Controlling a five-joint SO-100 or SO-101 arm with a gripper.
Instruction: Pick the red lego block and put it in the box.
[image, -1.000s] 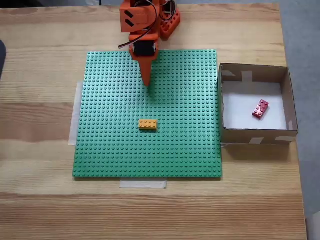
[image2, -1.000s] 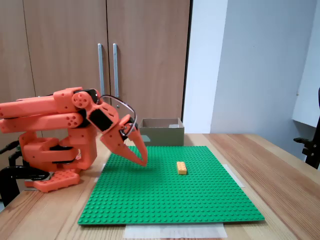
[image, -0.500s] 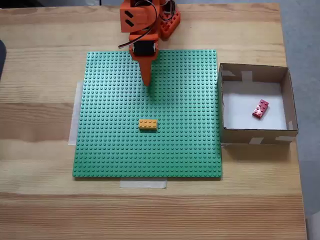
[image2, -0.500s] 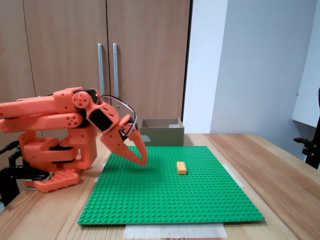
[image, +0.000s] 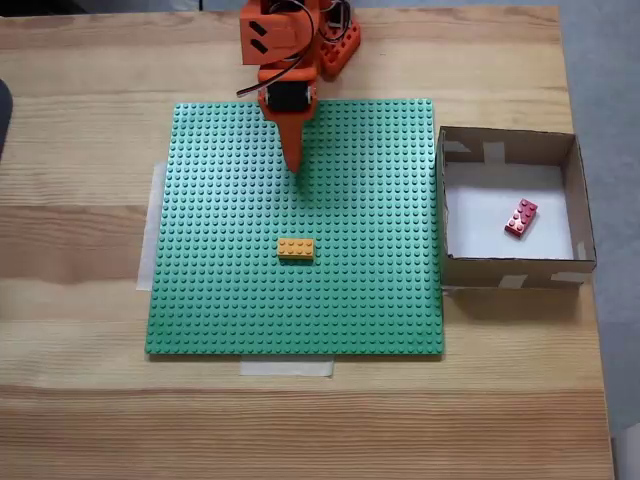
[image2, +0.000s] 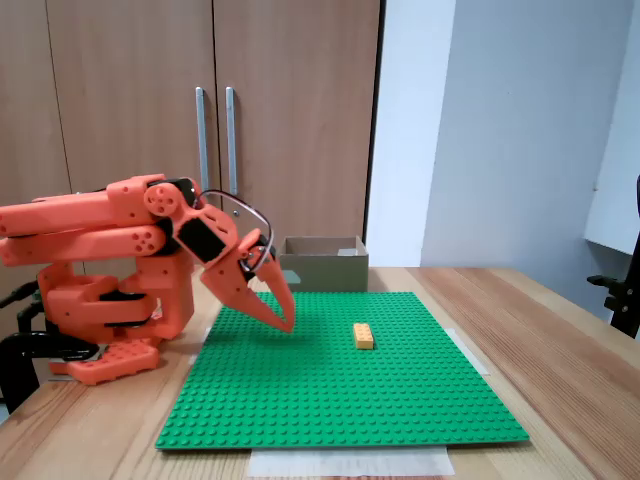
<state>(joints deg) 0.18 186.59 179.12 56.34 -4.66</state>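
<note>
Red lego block (image: 521, 217) mid-box (image: 508, 275), hand (image: 295, 167) closed

No readable text or labels.

One red lego block (image: 521, 217) lies in one cardboard box (image: 510, 146), and one orange-yellow brick (image: 295, 248) sits on a single green studded baseplate (image: 220, 290). One orange robot arm (image2: 110, 225) and two cabinet doors with two handles complete the count.
</note>
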